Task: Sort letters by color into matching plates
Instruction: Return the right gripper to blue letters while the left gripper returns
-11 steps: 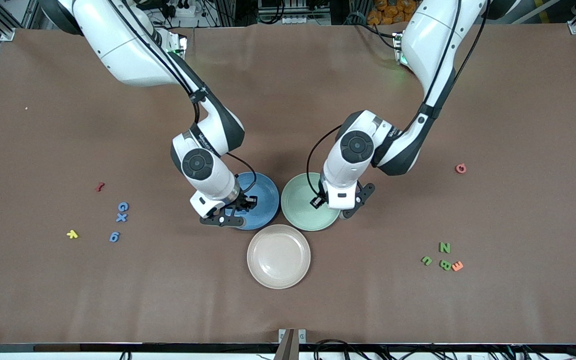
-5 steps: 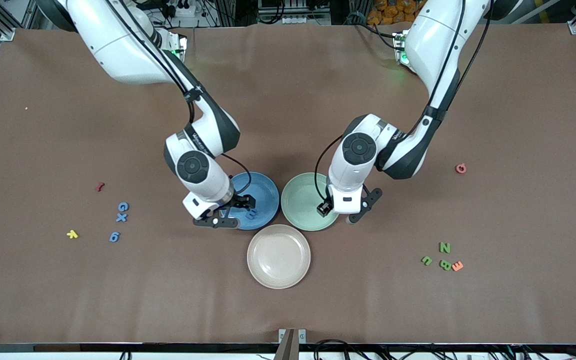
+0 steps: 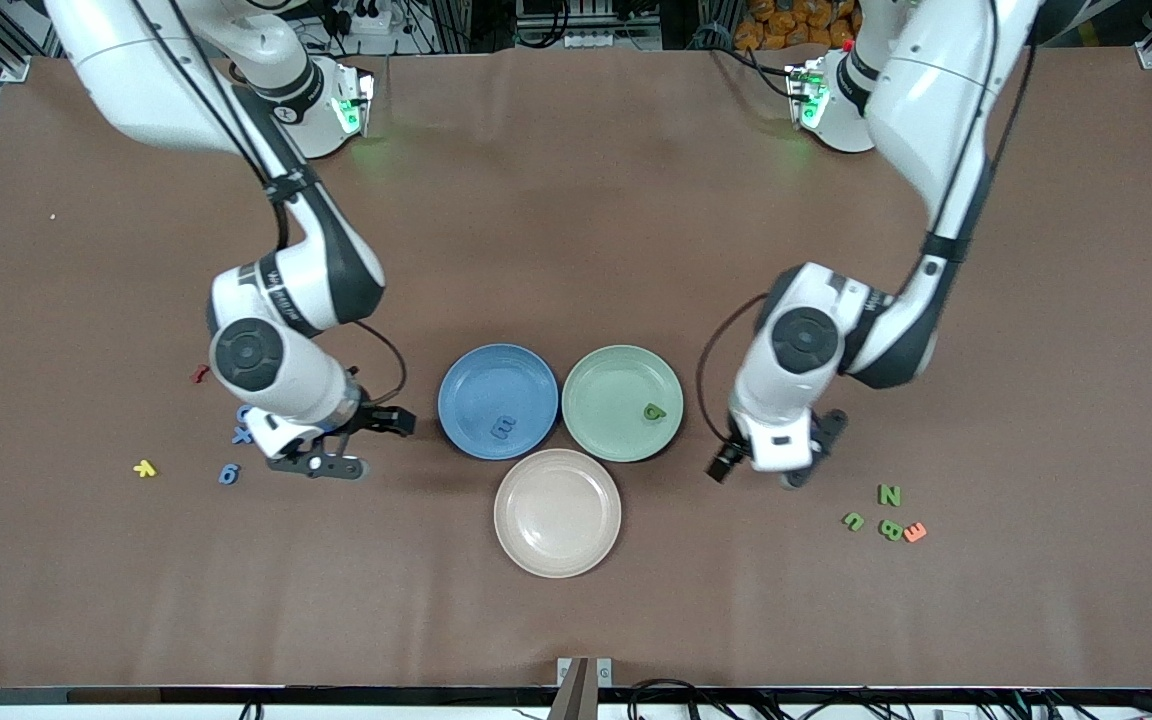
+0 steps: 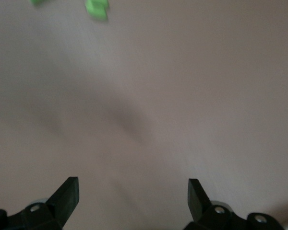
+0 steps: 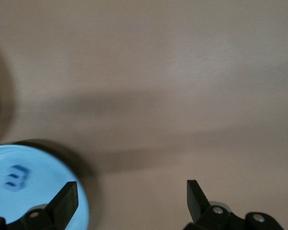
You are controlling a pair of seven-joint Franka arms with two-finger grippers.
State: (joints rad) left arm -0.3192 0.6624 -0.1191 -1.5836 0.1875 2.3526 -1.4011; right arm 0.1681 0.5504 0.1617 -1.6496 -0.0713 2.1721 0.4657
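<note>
Front view covers the whole layout: blue plate (image 3: 498, 401) and green plate (image 3: 622, 402) touching side by side mid-table, beige plate (image 3: 557, 512) just nearer the camera, between them. One blue letter (image 3: 503, 427) lies in the blue plate, one green letter (image 3: 654, 411) in the green plate.

Unsorted blue letters (image 3: 234, 452): three clustered toward the right arm's end of the table, one partly hidden under the right arm. A yellow piece (image 3: 144, 467) and a red piece (image 3: 200, 374) sit near them. Unsorted green letters (image 3: 874, 510): three grouped toward the left arm's end, with an orange piece (image 3: 915, 532) touching one of them.

Right wrist view adds: right gripper (image 5: 132, 201) spread wide, nothing between the fingers. It shows the blue plate rim (image 5: 62, 165) with the blue letter (image 5: 15, 176) inside, which confirms the drop.

Left wrist view adds: left gripper (image 4: 133, 199) also wide, empty, over bare tabletop (image 4: 182, 96); two green letters (image 4: 96, 8) at the frame edge, blurred.

Front view places the right gripper (image 3: 356, 440) over table between the blue plate and the blue cluster, and the left gripper (image 3: 771, 470) over table between the green plate and the green cluster. Neither touches anything.
</note>
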